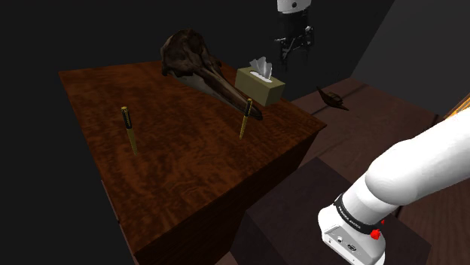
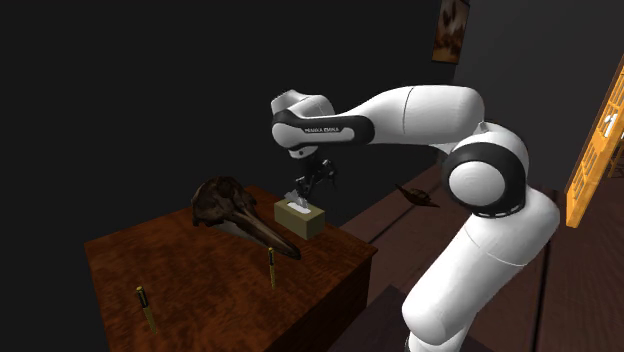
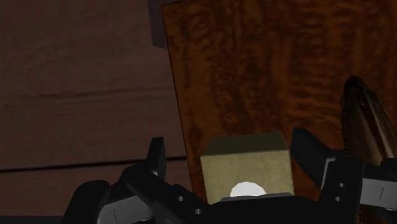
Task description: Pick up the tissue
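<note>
A tan tissue box (image 1: 261,86) with a white tissue (image 1: 260,68) sticking out of its top stands near the far corner of the dark wooden table (image 1: 188,158). My black gripper (image 1: 294,41) hangs a little above and beyond the box. From the second exterior view the gripper (image 2: 312,184) hovers just over the box (image 2: 300,219). Looking along the hand, the gripper (image 3: 232,159) is open. Its fingers (image 3: 156,156) stand apart on either side of the box (image 3: 247,167), without touching it. The tissue (image 3: 247,189) shows between them.
A dark long-beaked skull (image 1: 202,66) lies right beside the box. Two thin gold pens (image 1: 129,126) (image 1: 245,117) stand upright on the table. The table's edge runs close to the box, with dark floor and a small dark object (image 1: 333,99) beyond it.
</note>
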